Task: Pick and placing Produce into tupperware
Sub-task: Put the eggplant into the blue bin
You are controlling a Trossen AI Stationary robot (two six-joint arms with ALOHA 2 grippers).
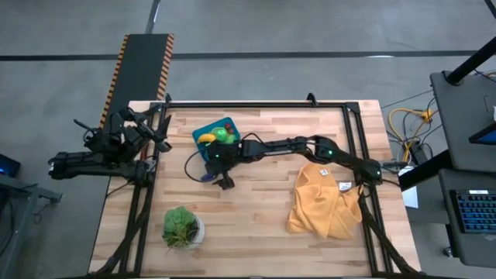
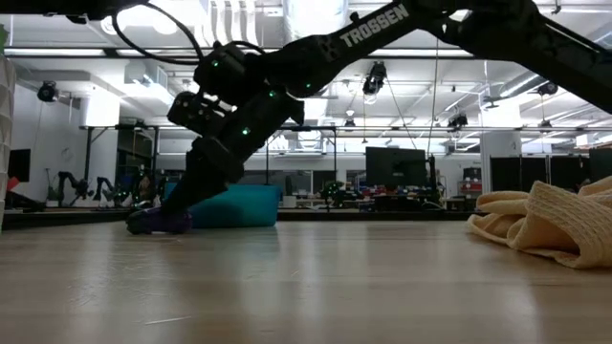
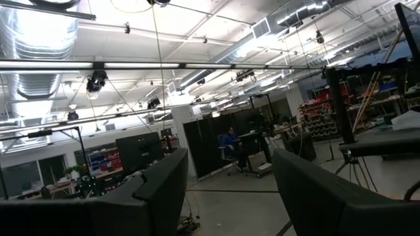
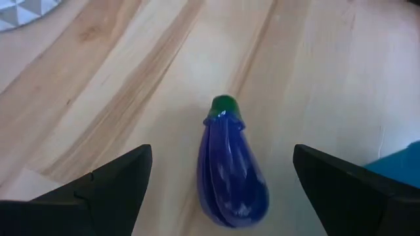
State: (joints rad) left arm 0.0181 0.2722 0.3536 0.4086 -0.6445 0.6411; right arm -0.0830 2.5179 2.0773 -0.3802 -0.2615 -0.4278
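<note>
The teal tupperware [image 1: 203, 129] sits at the table's far left and holds a yellow banana [image 1: 206, 138], a green piece [image 1: 224, 136] and a tiny red piece [image 1: 228, 124]. On its near side the purple eggplant [image 4: 231, 167] lies on the wood, green cap pointing away from the wrist. My right gripper [image 4: 223, 190] reaches down over it, open, one finger on each side of the eggplant without touching it. In the low view the eggplant [image 2: 158, 223] lies in front of the tub [image 2: 244, 204]. My left gripper [image 3: 226, 196] waits open off the table's left edge.
A leafy plant in a white pot [image 1: 183, 229] stands near the table's near left corner. The mustard-yellow cloth [image 1: 324, 203] lies bunched on the right half. A black cable [image 1: 191, 161] loops beside the tub. Bare wood lies between the eggplant and the cloth.
</note>
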